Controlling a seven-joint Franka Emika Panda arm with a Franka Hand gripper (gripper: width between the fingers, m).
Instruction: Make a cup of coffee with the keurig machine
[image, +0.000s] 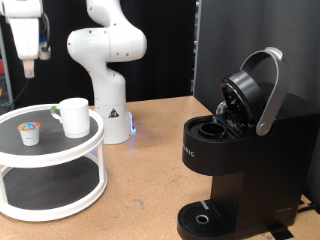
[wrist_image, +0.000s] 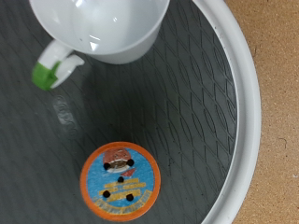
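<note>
The cup (image: 74, 116) sits on the top tier of a round two-tier stand (image: 60, 152), just beside a pod (image: 30, 133). It looks rigid, light, glazed and likely slippery; the greenish handle (wrist_image: 54, 69) or the rim would be the hold. Plain white, empty. The keurig machine (image: 235, 150), black, lid up, stands well apart on the tabletop (image: 150, 190). The gripper (image: 30, 60) hangs above the stand; whether the jaws are apart cannot be told.
</note>
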